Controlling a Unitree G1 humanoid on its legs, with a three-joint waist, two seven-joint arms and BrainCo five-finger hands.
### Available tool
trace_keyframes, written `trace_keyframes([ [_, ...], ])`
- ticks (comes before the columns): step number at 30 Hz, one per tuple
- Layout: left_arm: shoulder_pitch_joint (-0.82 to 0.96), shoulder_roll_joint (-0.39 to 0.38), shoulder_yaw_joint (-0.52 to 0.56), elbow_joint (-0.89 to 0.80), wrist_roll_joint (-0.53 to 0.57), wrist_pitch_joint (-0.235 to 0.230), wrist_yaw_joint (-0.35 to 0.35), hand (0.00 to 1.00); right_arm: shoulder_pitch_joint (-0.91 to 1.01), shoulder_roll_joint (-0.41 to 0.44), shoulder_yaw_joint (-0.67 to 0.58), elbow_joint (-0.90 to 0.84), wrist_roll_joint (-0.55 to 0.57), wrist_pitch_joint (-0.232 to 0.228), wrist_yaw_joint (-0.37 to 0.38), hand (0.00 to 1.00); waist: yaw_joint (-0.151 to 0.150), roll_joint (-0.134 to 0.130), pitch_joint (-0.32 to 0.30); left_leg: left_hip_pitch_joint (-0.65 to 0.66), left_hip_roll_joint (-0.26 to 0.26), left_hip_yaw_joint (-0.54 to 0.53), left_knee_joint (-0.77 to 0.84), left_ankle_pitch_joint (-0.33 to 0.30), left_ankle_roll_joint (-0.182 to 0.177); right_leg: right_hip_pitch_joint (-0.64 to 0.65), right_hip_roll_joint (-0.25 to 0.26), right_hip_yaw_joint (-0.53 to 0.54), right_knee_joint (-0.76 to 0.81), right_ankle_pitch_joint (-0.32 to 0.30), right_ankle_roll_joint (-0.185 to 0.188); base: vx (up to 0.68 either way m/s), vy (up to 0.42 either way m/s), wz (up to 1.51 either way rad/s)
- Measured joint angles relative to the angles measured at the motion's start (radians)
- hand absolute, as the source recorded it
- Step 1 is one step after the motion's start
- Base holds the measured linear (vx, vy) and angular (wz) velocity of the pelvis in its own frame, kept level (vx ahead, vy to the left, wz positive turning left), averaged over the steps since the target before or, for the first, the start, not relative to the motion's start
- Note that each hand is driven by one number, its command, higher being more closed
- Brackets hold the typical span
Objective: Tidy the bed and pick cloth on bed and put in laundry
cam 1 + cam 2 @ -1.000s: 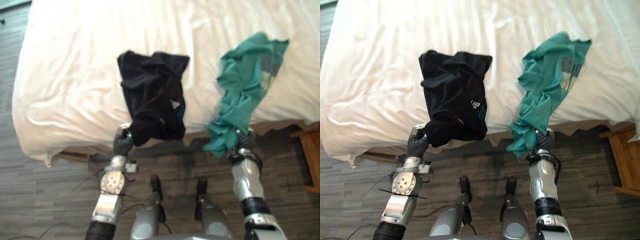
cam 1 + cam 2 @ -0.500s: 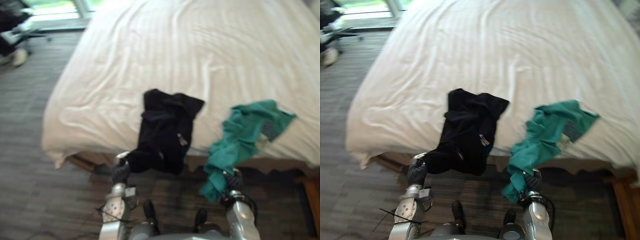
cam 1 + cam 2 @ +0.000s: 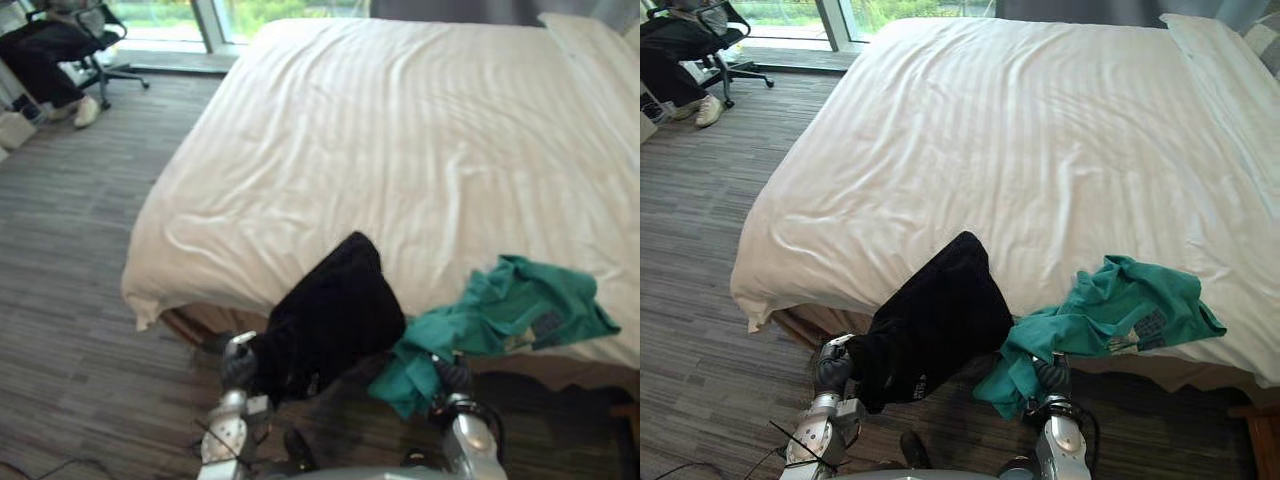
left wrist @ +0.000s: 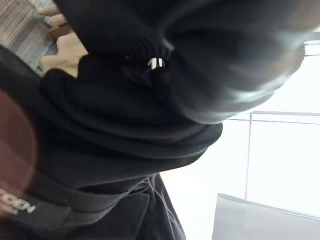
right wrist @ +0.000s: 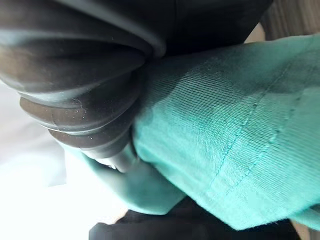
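A black cloth point(image 3: 935, 325) hangs over the near edge of the white bed point(image 3: 1040, 150), with its top end still on the sheet. My left hand point(image 3: 832, 368) is below the edge, shut on the cloth's lower end. The left wrist view has the black cloth point(image 4: 125, 125) right against the camera. A teal cloth point(image 3: 1125, 310) lies bunched on the bed's near edge to the right, one end drooping down. My right hand point(image 3: 1052, 378) is shut on that drooping end. In the right wrist view the teal cloth point(image 5: 225, 125) is beside the hand's dark cover point(image 5: 75, 75).
Grey plank floor point(image 3: 70, 250) runs along the bed's left side and in front of it. A person sits on an office chair point(image 3: 90, 40) at the far left by the windows. A pillow point(image 3: 1220, 50) lies at the bed's far right.
The camera has tilted up, taking in the whole bed. Both cloths have slid toward the near edge; the black one now mostly hangs off it, and the teal one is less bunched.
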State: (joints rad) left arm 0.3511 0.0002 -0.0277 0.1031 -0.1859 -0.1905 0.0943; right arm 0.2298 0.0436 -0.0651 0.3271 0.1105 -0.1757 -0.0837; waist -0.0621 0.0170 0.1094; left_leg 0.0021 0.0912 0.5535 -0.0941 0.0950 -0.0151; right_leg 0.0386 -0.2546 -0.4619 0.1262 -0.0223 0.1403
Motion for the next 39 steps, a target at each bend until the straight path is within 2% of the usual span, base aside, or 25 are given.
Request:
trace_keyframes([
  [4, 0.000, -0.015, -0.004, -0.019, 0.002, 0.011, 0.000, 1.00, 0.014, -0.010, 0.009, 0.000, -0.025, 0.008, 0.000, 1.00, -0.011, -0.008, 0.014, 0.033, -0.002, -0.037, -0.006, -0.034, 0.006, -0.036, -0.055, 0.004, 0.210, -0.018, -0.031, -0.02, -0.030, 0.22],
  [6, 0.001, -0.009, -0.003, -0.038, 0.003, 0.011, 0.000, 1.00, 0.031, -0.007, 0.020, 0.000, -0.036, 0.009, 0.002, 1.00, -0.011, -0.023, 0.023, 0.034, -0.013, -0.093, -0.005, -0.036, 0.009, -0.077, -0.077, 0.069, 0.343, -0.002, -0.056, 0.04, -0.002, 0.83],
  [7, 0.000, -0.010, -0.004, -0.042, 0.003, 0.011, 0.001, 1.00, 0.043, -0.010, 0.033, 0.001, -0.042, 0.010, 0.005, 1.00, -0.014, -0.016, 0.034, 0.027, -0.017, -0.153, -0.003, -0.031, 0.020, -0.125, -0.074, 0.145, 0.433, -0.009, -0.091, 0.11, -0.033, 1.35],
  [8, 0.000, -0.004, -0.008, -0.044, 0.003, 0.010, 0.004, 1.00, 0.057, -0.004, 0.052, 0.001, -0.042, 0.012, 0.017, 1.00, -0.035, -0.021, 0.035, -0.002, -0.017, -0.229, 0.005, -0.031, 0.023, -0.147, -0.022, 0.245, 0.453, -0.108, -0.094, 0.10, -0.037, 1.50],
  [9, 0.000, -0.001, -0.007, -0.044, 0.002, 0.010, 0.008, 1.00, 0.059, -0.004, 0.062, 0.001, -0.042, 0.012, 0.023, 1.00, -0.037, -0.024, 0.038, -0.013, -0.019, -0.259, 0.010, -0.031, 0.023, -0.152, -0.002, 0.283, 0.451, -0.137, -0.092, 0.13, -0.096, 1.66],
  [11, 0.008, 0.003, -0.011, -0.039, 0.000, 0.011, 0.021, 1.00, 0.078, 0.004, 0.098, 0.001, -0.042, 0.017, 0.042, 1.00, -0.034, -0.042, 0.049, -0.056, -0.047, -0.371, 0.034, -0.026, 0.022, -0.175, 0.095, 0.443, 0.418, -0.238, -0.076, 0.08, -0.103, 1.44],
  [13, 0.023, 0.003, -0.017, -0.022, -0.010, 0.012, 0.021, 1.00, 0.088, 0.012, 0.104, 0.000, -0.041, 0.026, 0.046, 1.00, -0.035, -0.054, 0.049, -0.068, -0.082, -0.417, 0.048, -0.025, 0.019, -0.163, 0.121, 0.512, 0.348, -0.251, -0.062, 0.07, -0.134, 1.26],
  [14, 0.028, 0.004, -0.020, -0.021, -0.015, 0.013, 0.021, 1.00, 0.090, 0.013, 0.104, 0.000, -0.041, 0.026, 0.046, 1.00, -0.034, -0.063, 0.046, -0.067, -0.095, -0.416, 0.047, -0.023, 0.016, -0.161, 0.116, 0.517, 0.305, -0.235, -0.063, 0.09, -0.168, 1.34],
  [15, 0.031, -0.007, -0.022, -0.009, -0.018, 0.024, 0.021, 1.00, 0.088, 0.004, 0.106, 0.005, -0.040, 0.032, 0.045, 1.00, -0.033, -0.063, 0.043, -0.061, -0.105, -0.415, 0.031, -0.010, 0.007, -0.134, 0.101, 0.487, 0.261, -0.247, -0.061, 0.10, -0.156, 0.84],
  [18, 0.066, -0.039, -0.043, -0.021, -0.018, 0.028, 0.016, 1.00, 0.084, -0.023, 0.105, 0.001, -0.040, 0.031, 0.045, 1.00, -0.030, -0.013, 0.043, -0.061, -0.064, -0.406, 0.005, 0.028, -0.014, -0.088, 0.134, 0.433, 0.189, -0.227, -0.075, 0.12, -0.154, 0.39],
  [21, 0.077, -0.050, -0.047, -0.055, -0.020, 0.028, 0.015, 1.00, 0.108, -0.009, 0.109, 0.001, -0.040, 0.031, 0.045, 1.00, -0.026, -0.017, 0.040, -0.052, -0.059, -0.428, 0.010, 0.029, -0.016, -0.047, 0.146, 0.397, 0.156, -0.224, -0.077, 0.12, -0.129, 0.33],
  [22, 0.077, -0.053, -0.047, -0.078, -0.021, 0.026, 0.015, 1.00, 0.112, -0.005, 0.117, 0.000, -0.041, 0.030, 0.045, 1.00, -0.023, -0.028, 0.042, -0.055, -0.058, -0.450, 0.010, 0.029, -0.016, -0.030, 0.149, 0.370, 0.140, -0.225, -0.077, 0.11, -0.103, 0.61],
  [24, 0.077, -0.056, -0.047, -0.097, -0.041, 0.026, 0.015, 1.00, 0.125, -0.003, 0.125, 0.000, -0.042, 0.029, 0.045, 1.00, -0.002, -0.042, 0.039, -0.067, -0.060, -0.489, 0.008, 0.033, -0.021, -0.011, 0.149, 0.320, 0.120, -0.224, -0.077, 0.11, -0.094, 0.72],
  [26, 0.094, -0.057, -0.043, -0.096, -0.060, 0.026, 0.016, 1.00, 0.131, -0.006, 0.128, 0.000, -0.042, 0.028, 0.043, 1.00, 0.031, -0.047, 0.038, -0.073, -0.070, -0.547, 0.004, 0.034, -0.021, 0.025, 0.145, 0.252, 0.096, -0.225, -0.077, 0.11, -0.075, 0.82],
  [28, 0.115, -0.065, -0.038, -0.096, -0.083, 0.026, 0.020, 1.00, 0.118, -0.015, 0.144, 0.000, -0.043, 0.027, 0.040, 1.00, 0.045, -0.046, 0.038, -0.082, -0.083, -0.588, 0.004, 0.043, -0.021, 0.044, 0.136, 0.191, 0.093, -0.225, -0.076, 0.08, -0.039, 0.99],
  [30, 0.128, -0.069, -0.037, -0.096, -0.102, 0.026, 0.020, 1.00, 0.119, -0.017, 0.147, -0.002, -0.045, 0.026, 0.038, 1.00, 0.058, -0.046, 0.038, -0.102, -0.111, -0.605, 0.005, 0.071, -0.003, 0.067, 0.123, 0.103, 0.095, -0.225, -0.076, 0.07, -0.010, 1.28],
  [31, 0.138, -0.074, -0.038, -0.095, -0.121, 0.026, 0.020, 1.00, 0.119, -0.019, 0.146, -0.002, -0.051, 0.026, 0.033, 1.00, 0.061, -0.047, 0.039, -0.113, -0.129, -0.561, 0.007, 0.086, 0.020, 0.079, 0.112, 0.043, 0.105, -0.225, -0.076, 0.05, 0.048, 1.36],
  [32, 0.143, -0.075, -0.042, -0.095, -0.139, 0.026, 0.021, 1.00, 0.119, -0.021, 0.145, -0.015, -0.067, 0.027, 0.019, 1.00, 0.078, -0.044, 0.044, -0.133, -0.142, -0.452, 0.029, 0.082, 0.072, 0.079, 0.102, -0.009, 0.137, -0.224, -0.077, 0.04, 0.081, 1.22],
  [33, 0.143, -0.073, -0.046, -0.095, -0.146, 0.026, 0.020, 1.00, 0.119, -0.021, 0.145, -0.026, -0.076, 0.028, 0.015, 1.00, 0.082, -0.042, 0.049, -0.141, -0.143, -0.399, 0.057, 0.054, 0.110, 0.079, 0.099, -0.024, 0.155, -0.225, -0.078, 0.06, 0.085, 1.04],
  [34, 0.140, -0.073, -0.052, -0.093, -0.158, 0.027, 0.020, 1.00, 0.114, -0.020, 0.147, -0.045, -0.084, 0.027, 0.010, 1.00, 0.080, -0.038, 0.054, -0.163, -0.141, -0.310, 0.124, -0.001, 0.155, 0.080, 0.094, -0.048, 0.195, -0.226, -0.079, 0.11, 0.101, 0.98],
  [35, 0.140, -0.066, -0.063, -0.090, -0.159, 0.027, 0.019, 1.00, 0.108, -0.020, 0.148, -0.069, -0.086, 0.027, 0.000, 1.00, 0.075, -0.035, 0.065, -0.176, -0.142, -0.297, 0.179, -0.022, 0.149, 0.070, 0.082, -0.064, 0.272, -0.230, -0.087, 0.11, 0.126, 1.12],
  [36, 0.138, -0.055, -0.086, -0.087, -0.164, 0.026, 0.018, 1.00, 0.116, -0.029, 0.148, -0.093, -0.086, 0.025, -0.004, 1.00, 0.075, -0.029, 0.061, -0.170, -0.147, -0.343, 0.172, -0.049, 0.126, 0.044, 0.072, -0.062, 0.340, -0.264, -0.107, 0.10, 0.147, 1.15],
  [37, 0.131, -0.036, -0.110, -0.078, -0.170, 0.026, 0.015, 1.00, 0.115, -0.027, 0.146, -0.107, -0.086, 0.025, -0.005, 1.00, 0.072, -0.028, 0.062, -0.165, -0.170, -0.370, 0.147, -0.059, 0.124, 0.036, 0.063, -0.055, 0.319, -0.298, -0.095, 0.06, 0.122, 0.92],
  [38, 0.122, -0.026, -0.127, -0.065, -0.172, 0.026, 0.013, 1.00, 0.108, -0.028, 0.144, -0.118, -0.086, 0.025, -0.005, 1.00, 0.075, -0.047, 0.053, -0.158, -0.182, -0.373, 0.126, -0.056, 0.125, 0.024, 0.053, -0.056, 0.282, -0.304, -0.085, 0.04, 0.090, 0.77],
  [39, 0.112, -0.025, -0.140, -0.040, -0.175, 0.027, 0.012, 1.00, 0.098, -0.027, 0.142, -0.119, -0.086, 0.025, -0.005, 1.00, 0.077, -0.039, 0.057, -0.150, -0.185, -0.373, 0.119, -0.053, 0.126, 0.013, 0.048, -0.062, 0.253, -0.303, -0.083, 0.04, 0.083, 0.44],
])
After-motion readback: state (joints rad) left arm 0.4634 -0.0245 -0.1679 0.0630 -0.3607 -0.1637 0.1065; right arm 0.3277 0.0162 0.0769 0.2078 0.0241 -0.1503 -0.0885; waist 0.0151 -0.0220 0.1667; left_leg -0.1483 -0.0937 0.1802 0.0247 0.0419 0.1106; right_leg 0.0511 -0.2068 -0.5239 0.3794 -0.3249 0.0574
